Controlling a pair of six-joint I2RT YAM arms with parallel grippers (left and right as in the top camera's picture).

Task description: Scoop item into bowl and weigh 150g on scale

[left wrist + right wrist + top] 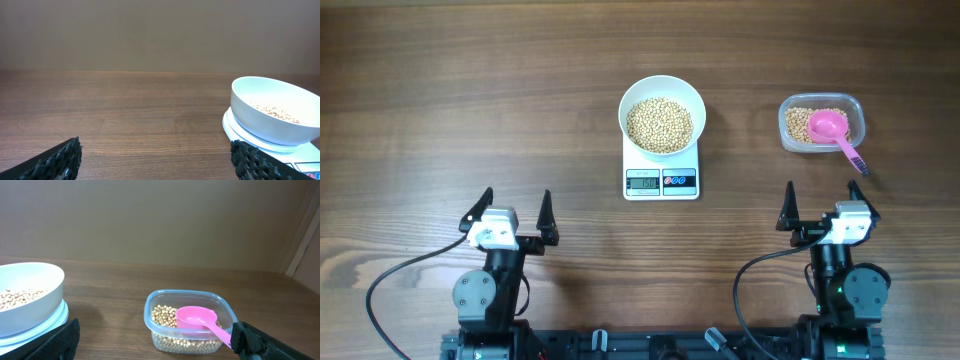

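The white bowl [662,122] stands on the small white scale [661,182] at mid-table, filled with tan beans [659,125]; the scale's display is lit. From the left wrist the bowl [275,112] appears at right on the scale [240,131]; from the right wrist the bowl [30,297] is at left. A clear tub [820,123] at far right holds more beans [167,317] and a pink scoop [835,130], its handle over the rim. My left gripper [516,212] and right gripper [826,207] rest open near the front edge, both empty.
The pink scoop [200,319] lies in the clear tub [187,322], just ahead of my right gripper [155,342]. Bare wooden tabletop [125,115] stretches ahead of my left gripper [157,160]. A plain wall rises behind the table's far edge.
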